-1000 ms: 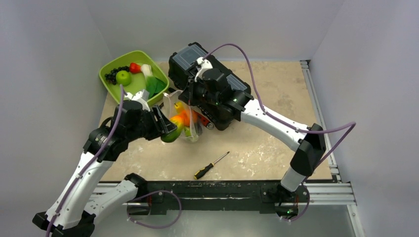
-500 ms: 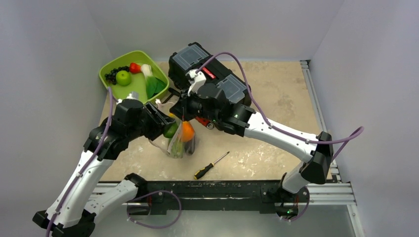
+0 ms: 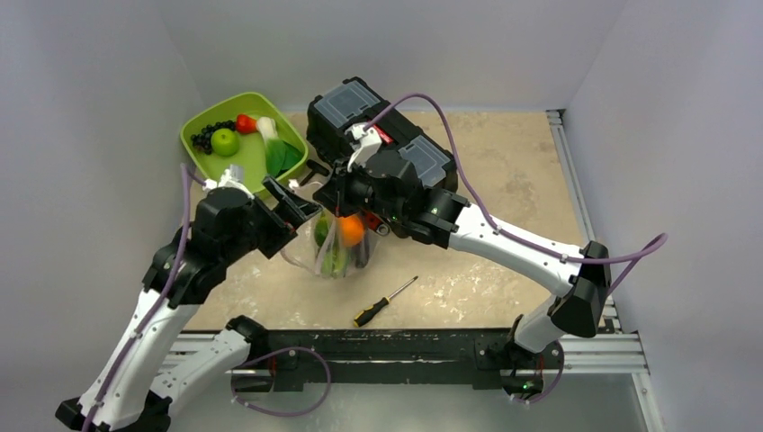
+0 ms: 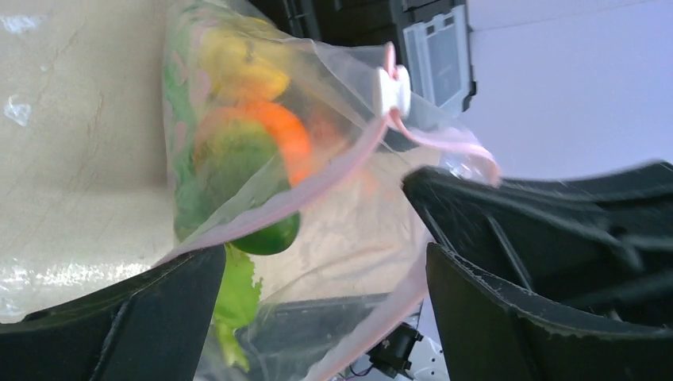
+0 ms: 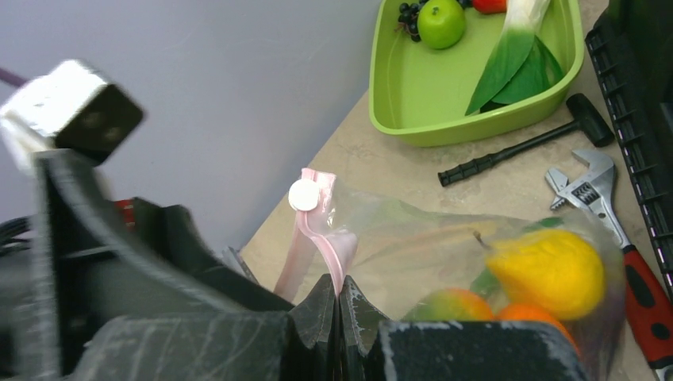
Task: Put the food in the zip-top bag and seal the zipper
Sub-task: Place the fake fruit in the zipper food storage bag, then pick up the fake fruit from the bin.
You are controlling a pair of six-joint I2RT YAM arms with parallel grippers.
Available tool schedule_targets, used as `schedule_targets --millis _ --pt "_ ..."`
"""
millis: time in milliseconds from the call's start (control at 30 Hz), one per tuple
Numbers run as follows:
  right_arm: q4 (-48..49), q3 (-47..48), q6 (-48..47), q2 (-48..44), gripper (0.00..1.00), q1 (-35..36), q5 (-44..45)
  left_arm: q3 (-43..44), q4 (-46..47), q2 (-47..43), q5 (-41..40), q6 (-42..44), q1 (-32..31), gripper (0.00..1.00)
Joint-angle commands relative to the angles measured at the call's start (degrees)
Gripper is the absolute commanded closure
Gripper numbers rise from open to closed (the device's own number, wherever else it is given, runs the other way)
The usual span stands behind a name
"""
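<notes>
Plastic, clear and floppy, the zip-top bag (image 3: 335, 250) is hung between the two wrists over the beige table (image 3: 504, 171). It is pinched at its thin pink zipper strip (image 5: 317, 238) by the right gripper (image 5: 339, 298), whose jaws are pressed together on it. An orange toy fruit (image 3: 350, 230), a yellow pear (image 5: 544, 270) and a green fruit (image 3: 321, 229) are seen through the film. The left gripper (image 3: 301, 205) is angled in at the bag's mouth, jaws spread, nothing held. A lime-green plastic tray (image 3: 202, 153) and a black toolbox (image 3: 360, 108) are set close behind. Bare table is left to the right, and a black-and-yellow screwdriver (image 3: 385, 301) lies nearer. Half a second earlier, the green fruit was gripped by the left jaws.
</notes>
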Motion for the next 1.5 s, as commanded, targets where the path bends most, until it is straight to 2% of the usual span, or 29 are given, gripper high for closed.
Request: schedule_targets --millis 0,200,267,367,467,533,567,633,700,833,900,1067,1167,1467 --pt "4.36 -0.10 -0.67 -3.46 1.00 -0.31 0.07 3.27 0.21 -5.23 -4.62 7.26 -0.16 0.01" --pt "4.74 -1.72 -0.86 -3.92 1.00 -0.74 0.16 9.53 -3.59 -6.97 -8.31 18.71 -0.16 0.00" --pt "4.86 -2.65 -0.91 -4.33 1.00 -0.79 0.17 11.06 -5.91 -6.85 -12.72 23.06 -0.16 0.00" --pt "4.90 -4.52 -1.29 -5.36 1.00 -0.83 0.82 10.18 -7.07 -6.67 -22.75 30.05 -0.16 0.00" --pt "4.97 -6.26 -1.75 -6.59 1.00 -0.97 1.55 4.10 -3.71 -7.46 -41.18 34.46 -0.14 0.00" --pt "4.63 -6.99 -1.84 -6.95 1.00 -1.23 1.71 -3.16 4.70 -9.08 -49.02 38.41 -0.03 0.00" --pt "4.49 -7.30 -1.83 -7.13 1.00 -1.31 1.74 -7.16 12.27 -10.17 -50.64 42.22 0.19 0.00" --pt "4.19 -7.70 -1.90 -7.42 1.00 -1.51 1.79 -14.81 31.89 -11.55 -49.92 50.13 1.60 0.00" --pt "3.78 -7.90 -1.99 -7.67 1.00 -1.70 1.79 -19.21 42.24 -10.26 -45.96 51.82 5.87 0.00" --pt "3.25 -8.29 -2.09 -8.11 1.00 -1.99 1.79 -14.72 34.70 1.13 -36.71 34.81 20.47 0.00" --pt "3.03 -8.32 -2.14 -8.07 1.00 -2.02 1.74 -12.24 32.99 7.95 -32.97 27.10 25.50 0.00" --pt "1.89 -6.37 -2.79 -6.66 1.00 -2.37 1.46 -6.28 38.90 24.45 -21.57 19.46 34.27 0.00" --pt "1.29 -5.69 -3.14 -6.28 1.00 -2.66 1.27 0.73 39.52 35.05 -18.02 17.78 37.03 0.00" --pt "-0.20 -5.15 -2.92 -6.04 1.00 -3.16 0.04 19.61 40.65 57.05 -25.49 21.57 38.04 0.00"
